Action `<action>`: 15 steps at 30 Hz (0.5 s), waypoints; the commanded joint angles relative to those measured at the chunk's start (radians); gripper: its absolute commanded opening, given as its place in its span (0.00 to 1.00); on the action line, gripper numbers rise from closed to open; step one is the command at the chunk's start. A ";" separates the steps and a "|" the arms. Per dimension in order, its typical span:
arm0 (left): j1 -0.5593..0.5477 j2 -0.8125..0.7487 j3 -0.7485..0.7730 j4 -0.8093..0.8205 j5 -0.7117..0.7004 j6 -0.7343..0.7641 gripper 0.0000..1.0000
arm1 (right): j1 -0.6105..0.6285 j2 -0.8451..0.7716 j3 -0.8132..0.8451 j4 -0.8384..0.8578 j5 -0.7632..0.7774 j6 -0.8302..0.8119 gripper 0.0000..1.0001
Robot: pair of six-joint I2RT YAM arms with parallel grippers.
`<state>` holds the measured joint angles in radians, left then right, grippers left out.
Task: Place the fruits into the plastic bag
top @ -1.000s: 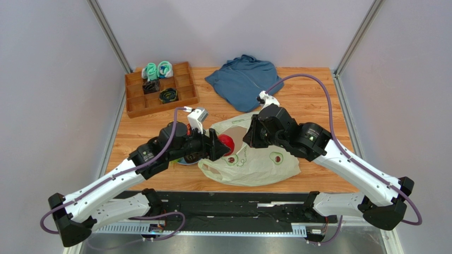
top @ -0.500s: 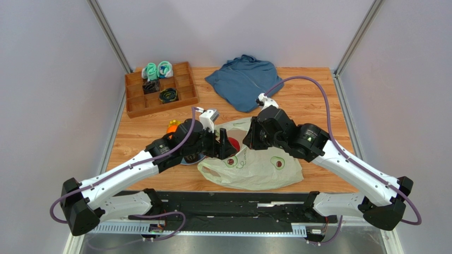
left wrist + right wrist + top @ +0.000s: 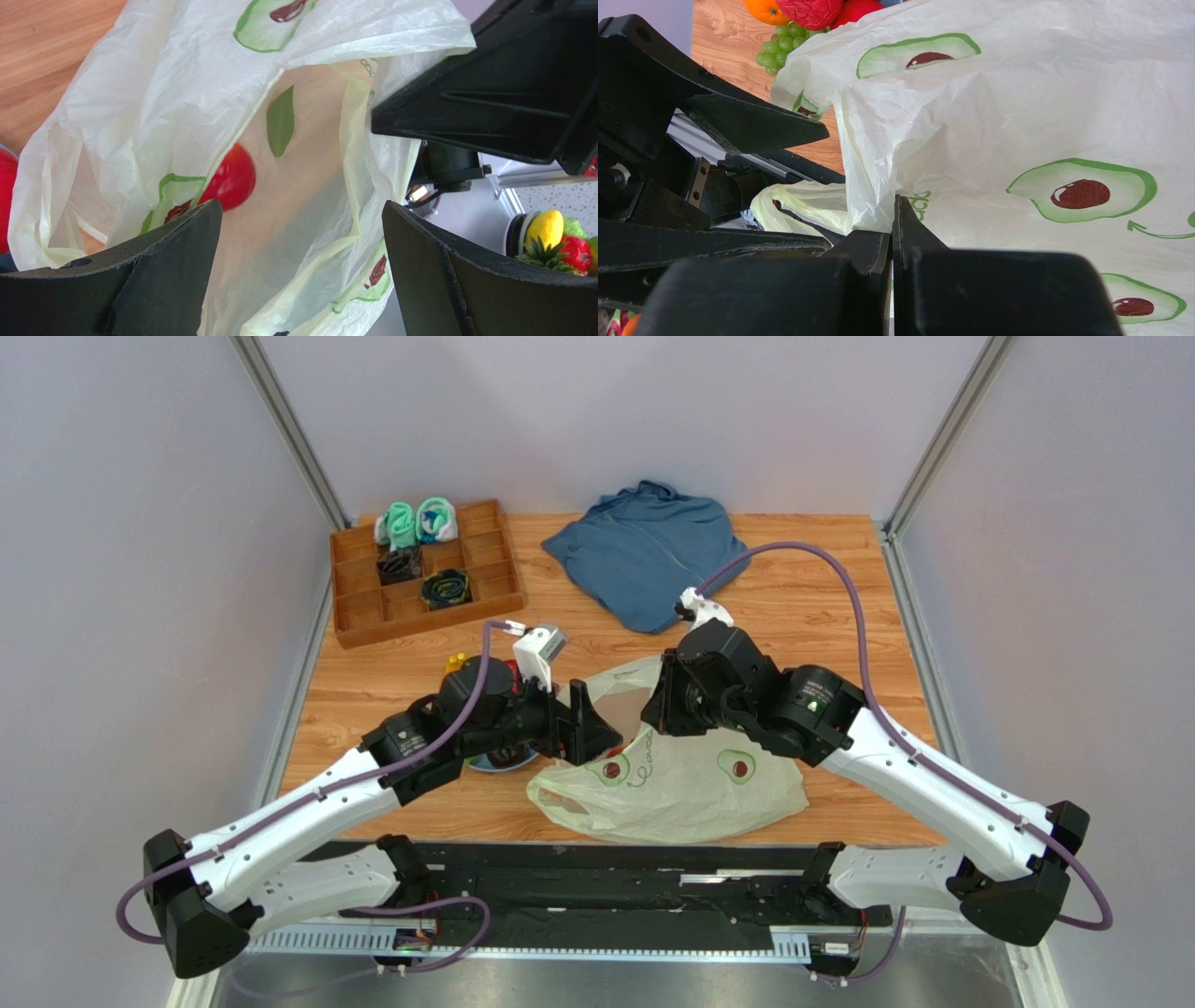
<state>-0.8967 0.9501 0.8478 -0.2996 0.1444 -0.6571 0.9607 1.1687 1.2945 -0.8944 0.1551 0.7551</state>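
- The wooden table [image 3: 828, 588] is lying under both arms, and pale grey walls [image 3: 140, 546] are closing it in at the back and on both sides.
- Well beyond the left claw [image 3: 595, 734], a compartment tray [image 3: 368, 609] is sitting at the back left with rolled socks [image 3: 417, 521] in its far cells. Beyond the right claw [image 3: 657, 703], a blue garment [image 3: 638, 553] is lying crumpled near the back edge.
- Bare wood is showing to the right of the right claw as far as the table's edge, and between the left claw and the tray.
- The plastic bag [image 3: 687, 787] is lying between and in front of both claws, its mouth facing the left claw.
- The right claw is pressing its jaws together on a fold of the bag's rim and holding it raised.
- The left claw is standing at the bag's mouth with its jaws wide apart, gripping nothing. Seen between its jaws, a red fruit [image 3: 232, 178] is resting inside the bag.
- In the right wrist view, green grapes [image 3: 781, 43] and an orange [image 3: 766, 8] are lying on the wood past the bag.
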 commanded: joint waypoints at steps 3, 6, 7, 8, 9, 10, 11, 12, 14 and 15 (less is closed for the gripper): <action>-0.005 -0.106 0.023 -0.015 -0.031 0.122 0.92 | -0.002 -0.021 0.000 0.046 -0.008 0.006 0.00; -0.005 -0.244 0.020 -0.058 -0.118 0.188 0.93 | 0.000 -0.029 -0.007 0.046 -0.003 0.004 0.00; -0.005 -0.267 0.019 -0.070 -0.141 0.214 0.93 | -0.004 -0.029 -0.011 0.046 -0.002 0.007 0.00; -0.005 -0.290 0.010 -0.097 -0.173 0.223 0.94 | -0.004 -0.032 -0.015 0.046 -0.002 0.007 0.00; -0.005 -0.330 0.005 -0.107 -0.195 0.232 0.94 | -0.004 -0.033 -0.018 0.048 -0.002 0.009 0.00; -0.004 -0.349 -0.004 -0.114 -0.224 0.250 0.94 | -0.004 -0.037 -0.020 0.048 -0.002 0.010 0.00; -0.004 -0.365 -0.025 -0.128 -0.244 0.258 0.95 | -0.004 -0.037 -0.021 0.048 -0.002 0.012 0.00; -0.004 -0.393 -0.039 -0.133 -0.265 0.263 0.99 | -0.004 -0.040 -0.021 0.048 -0.003 0.012 0.00; -0.002 -0.407 -0.085 -0.131 -0.298 0.277 0.99 | -0.004 -0.046 -0.023 0.048 -0.002 0.013 0.00; 0.002 -0.402 -0.098 -0.127 -0.277 0.275 0.99 | -0.004 -0.049 -0.024 0.048 -0.002 0.010 0.00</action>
<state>-0.8970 0.5377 0.8234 -0.3836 -0.0681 -0.4419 0.9607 1.1584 1.2720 -0.8814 0.1543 0.7555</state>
